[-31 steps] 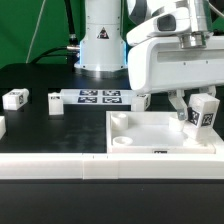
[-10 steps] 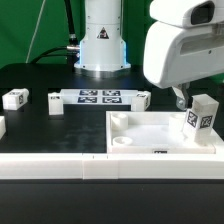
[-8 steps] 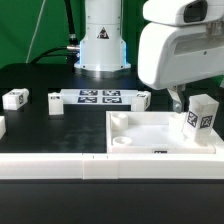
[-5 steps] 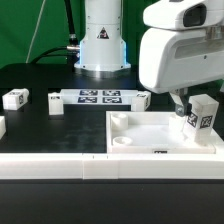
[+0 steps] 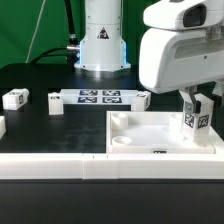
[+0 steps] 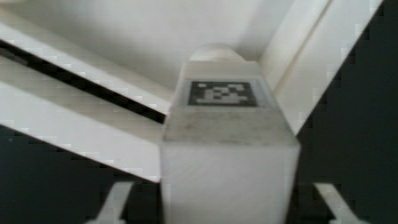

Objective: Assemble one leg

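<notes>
A white leg (image 5: 201,119) with a square tag stands upright at the near corner of the white tray (image 5: 150,128) on the exterior view's right. My gripper (image 5: 200,102) is over the leg's top, with one finger on each side. In the wrist view the leg (image 6: 224,120) fills the middle. The two fingertips (image 6: 121,198) are closed on its sides, so the gripper holds the leg.
The marker board (image 5: 100,97) lies behind the tray. Small tagged legs lie on the black table at the exterior view's left (image 5: 15,98), (image 5: 55,101), and one by the board's end (image 5: 143,97). The robot base (image 5: 102,40) stands at the back.
The gripper was already holding the leg, which was tilted in its fingers. It has moved right and up, and its fingers still hold the leg. The leg is now upright.
</notes>
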Tool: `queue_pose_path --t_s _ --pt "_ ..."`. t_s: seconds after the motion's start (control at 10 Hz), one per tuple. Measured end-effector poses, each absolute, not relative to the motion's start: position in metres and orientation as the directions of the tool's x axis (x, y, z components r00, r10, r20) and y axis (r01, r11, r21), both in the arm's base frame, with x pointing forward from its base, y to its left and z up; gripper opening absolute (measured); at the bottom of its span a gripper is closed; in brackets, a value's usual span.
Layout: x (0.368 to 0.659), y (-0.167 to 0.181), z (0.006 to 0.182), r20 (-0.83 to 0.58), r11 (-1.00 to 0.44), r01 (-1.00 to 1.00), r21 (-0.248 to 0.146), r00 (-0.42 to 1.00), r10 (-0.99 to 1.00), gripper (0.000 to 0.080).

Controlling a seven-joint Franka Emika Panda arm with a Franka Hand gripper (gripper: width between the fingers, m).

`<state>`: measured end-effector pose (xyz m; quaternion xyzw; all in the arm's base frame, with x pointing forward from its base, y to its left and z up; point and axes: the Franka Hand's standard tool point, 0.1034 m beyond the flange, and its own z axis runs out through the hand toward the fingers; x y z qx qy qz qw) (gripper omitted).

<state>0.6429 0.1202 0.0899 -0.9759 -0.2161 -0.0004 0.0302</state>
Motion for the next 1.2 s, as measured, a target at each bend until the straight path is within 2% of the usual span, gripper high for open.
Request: queue_pose_path --t_s 0.2,0.4,0.6,0.9,1.2 --pt "0.643 0.121 0.090 0.031 -0.920 0.389 -0.057 0.921 0.388 0.0292" --pt "0.636 0.123 0.089 0.048 -0.991 0.117 -0.061 0.992 0.114 0.0291" --pt "0.636 0.119 0.089 0.047 -0.994 -0.084 -0.065 0.995 -0.087 0.0292" --pt "0.637 0.113 0.088 0.036 -0.913 -0.404 -0.061 0.913 -0.406 0.0292" --pt "0.638 0.108 0.088 0.036 -0.744 -0.665 -0.054 0.744 -0.667 0.0292"
